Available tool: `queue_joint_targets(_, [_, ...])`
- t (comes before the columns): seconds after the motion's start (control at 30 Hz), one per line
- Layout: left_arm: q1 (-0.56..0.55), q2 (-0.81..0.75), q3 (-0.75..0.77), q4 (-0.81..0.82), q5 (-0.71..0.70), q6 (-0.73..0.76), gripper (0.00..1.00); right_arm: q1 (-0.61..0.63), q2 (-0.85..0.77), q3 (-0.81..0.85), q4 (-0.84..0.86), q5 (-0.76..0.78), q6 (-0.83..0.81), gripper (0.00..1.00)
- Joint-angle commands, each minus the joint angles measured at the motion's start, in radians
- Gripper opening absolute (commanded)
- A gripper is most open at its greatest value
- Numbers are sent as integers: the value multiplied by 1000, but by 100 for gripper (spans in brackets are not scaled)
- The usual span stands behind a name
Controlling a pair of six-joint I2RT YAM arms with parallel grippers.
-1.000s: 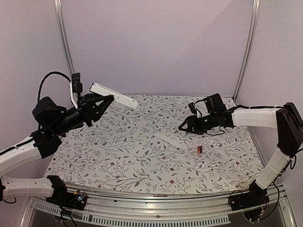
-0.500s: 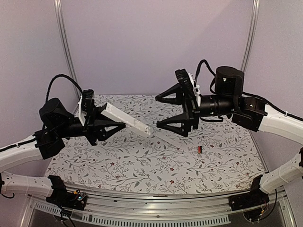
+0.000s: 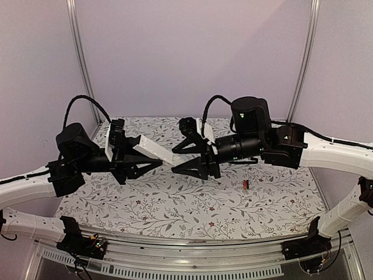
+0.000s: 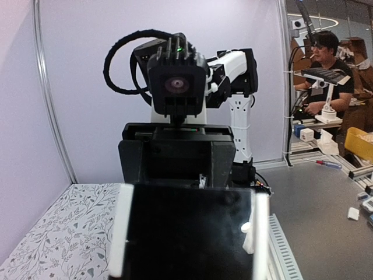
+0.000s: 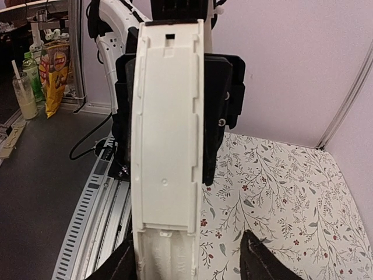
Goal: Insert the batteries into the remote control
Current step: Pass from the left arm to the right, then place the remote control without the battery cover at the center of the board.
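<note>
In the top view my left gripper (image 3: 145,153) is shut on the remote control (image 3: 160,153), a long white bar held in the air over the floral cloth, pointing right. My right gripper (image 3: 175,159) meets it from the right, open, with its fingers astride the remote's free end. In the right wrist view the remote (image 5: 168,134) runs up the frame, back side showing, its near end lying between my right gripper's (image 5: 186,242) fingers. It sits close to the left finger and well apart from the right one. One red-orange and black battery (image 3: 245,184) lies on the cloth.
The floral cloth (image 3: 175,204) covers the table, ending at a metal rail (image 3: 192,242) along the near edge. Purple walls and two upright metal posts (image 3: 78,58) close the back. The right arm's wrist camera (image 4: 176,84) faces the left wrist view.
The right arm has swung left from the cloth to the remote's end, its jaws opening wide and then narrowing. The left arm has brought the remote down and toward the centre.
</note>
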Motion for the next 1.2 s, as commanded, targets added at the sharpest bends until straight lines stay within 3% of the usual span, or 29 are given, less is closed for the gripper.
queue_joint_targets(0.0, [-16, 0, 25, 3, -24, 13, 0, 4, -1, 1, 5, 48, -13, 48])
queue_joint_targets(0.27, [-18, 1, 16, 7, -35, 10, 0, 4, 9, 3, -2, 29, -20, 11])
queue_joint_targets(0.33, [-17, -2, 13, 10, -50, 1, 0, 3, 9, 1, -10, 50, -20, 7])
queue_joint_targets(0.37, [-18, -7, 12, 10, -73, -7, 17, 2, 9, 1, -17, 67, -20, 5])
queue_joint_targets(0.43, [-17, -20, 7, 10, -151, -26, 67, -5, 12, 0, -40, 109, -21, 1])
queue_joint_targets(0.47, [-17, -32, 2, 8, -202, -34, 84, -15, 15, -3, -55, 129, -17, 0])
queue_joint_targets(0.5, [-17, -48, -6, 8, -278, -39, 91, -30, 21, -7, -73, 141, -9, 0])
queue_joint_targets(0.6, [-16, -127, -66, 52, -469, -64, 99, -91, 63, -21, -159, 184, 29, 0])
queue_joint_targets(0.83, [-15, -307, -192, 100, -828, -143, 98, -99, 274, -18, -359, 342, 102, 0])
queue_joint_targets(0.97, [-15, -332, -222, 71, -918, -169, 98, -101, 352, -30, -388, 363, 144, 0])
queue_joint_targets(1.17, [-16, -326, -226, 65, -944, -171, 98, -102, 473, -38, -421, 374, 195, 0])
